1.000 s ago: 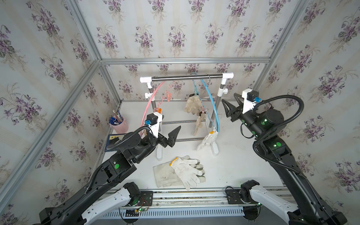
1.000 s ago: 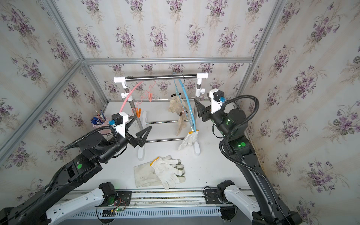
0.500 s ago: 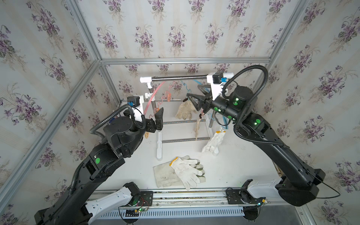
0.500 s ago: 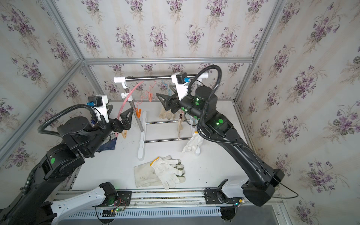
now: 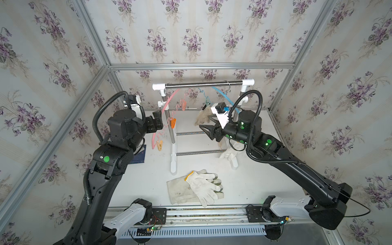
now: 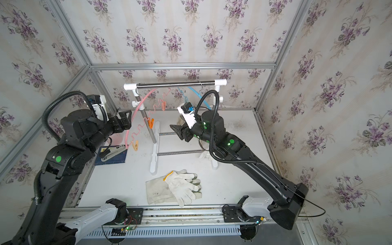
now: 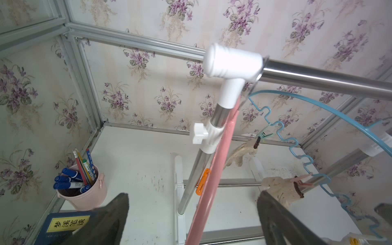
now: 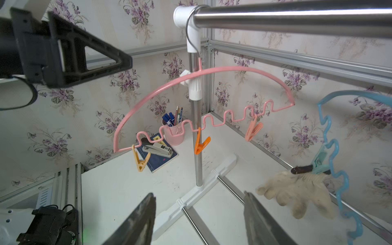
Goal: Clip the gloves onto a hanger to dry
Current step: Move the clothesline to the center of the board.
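Observation:
A white knitted glove with a yellow cuff (image 5: 201, 184) lies on an off-white canvas glove (image 5: 178, 191) at the table's front. On the blue hanger (image 5: 222, 93) a dirty beige glove (image 8: 297, 195) hangs from a teal clip (image 8: 320, 163), and a second glove (image 7: 280, 188) hangs lower. The pink hanger (image 8: 203, 72) carries only bare clips. My left gripper (image 5: 158, 121) is open at the pink hanger's left end, and the pink bar (image 7: 212, 180) runs beyond its fingertips untouched. My right gripper (image 5: 206, 129) is open and empty between the two hangers.
The hangers hook onto a steel rail (image 5: 203, 84) of a white-footed rack (image 5: 174, 161). A pink cup of pens (image 7: 84, 195) and a blue book (image 6: 112, 158) with a stapler (image 6: 112, 151) sit at the back left. Aluminium frame posts line the walls.
My left gripper moved sideways to the pink hanger's left end. My right arm swung from right of the rack to between the hangers, then dropped a little.

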`<state>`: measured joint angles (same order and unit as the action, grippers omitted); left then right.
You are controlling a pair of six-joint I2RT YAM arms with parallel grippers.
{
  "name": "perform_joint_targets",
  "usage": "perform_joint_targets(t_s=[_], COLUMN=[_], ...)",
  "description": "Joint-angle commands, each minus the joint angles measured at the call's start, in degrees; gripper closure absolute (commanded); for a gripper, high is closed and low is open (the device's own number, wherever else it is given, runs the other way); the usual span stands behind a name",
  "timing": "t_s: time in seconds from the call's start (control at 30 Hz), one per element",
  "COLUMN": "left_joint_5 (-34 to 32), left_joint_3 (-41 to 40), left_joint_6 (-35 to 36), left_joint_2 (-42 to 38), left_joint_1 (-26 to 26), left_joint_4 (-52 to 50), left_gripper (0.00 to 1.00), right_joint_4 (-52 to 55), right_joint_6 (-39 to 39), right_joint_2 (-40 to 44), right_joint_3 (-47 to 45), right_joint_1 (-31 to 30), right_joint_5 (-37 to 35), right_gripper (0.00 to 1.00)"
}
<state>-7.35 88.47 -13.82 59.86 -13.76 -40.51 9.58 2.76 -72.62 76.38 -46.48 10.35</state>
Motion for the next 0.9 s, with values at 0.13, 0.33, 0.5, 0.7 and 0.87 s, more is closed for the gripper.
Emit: perform_joint_targets(t_s=[0.13, 0.33, 0.5, 0.7, 0.87], left_joint_5=[-5.8, -7.8, -8.3, -8.1, 2.7], left_joint_3=[0.2, -0.3, 2.5, -3.1, -9.7], left_joint_6=[1.3, 5.6, 6.9, 9.4, 12.1], left_joint_2=[5.7, 11.7, 16.2, 17.2, 20.7], left_joint_1=[4.5, 5.2, 7.3, 10.1, 11.6], left_joint_4=[5.0, 16.8, 18.1, 23.4, 27.5], left_gripper=[0.1, 0.06, 0.05, 0.02, 0.01], right_joint_4=[-0.2, -1.9, -5.4, -6.4, -6.0], right_joint_6=[-0.7, 3.6, 1.8, 3.7, 4.9], right_joint_2=[-0.8, -1.2, -0.5, -0.2, -0.3], right_joint_3=[-8.1, -15.9, -22.1, -25.3, -24.9], right_joint_1=[-2.6, -8.2, -10.8, -12.4, -12.4], right_joint_5=[0.6, 4.7, 9.9, 11.9, 12.9], right_gripper=[0.44, 0.41, 0.41, 0.39, 0.37])
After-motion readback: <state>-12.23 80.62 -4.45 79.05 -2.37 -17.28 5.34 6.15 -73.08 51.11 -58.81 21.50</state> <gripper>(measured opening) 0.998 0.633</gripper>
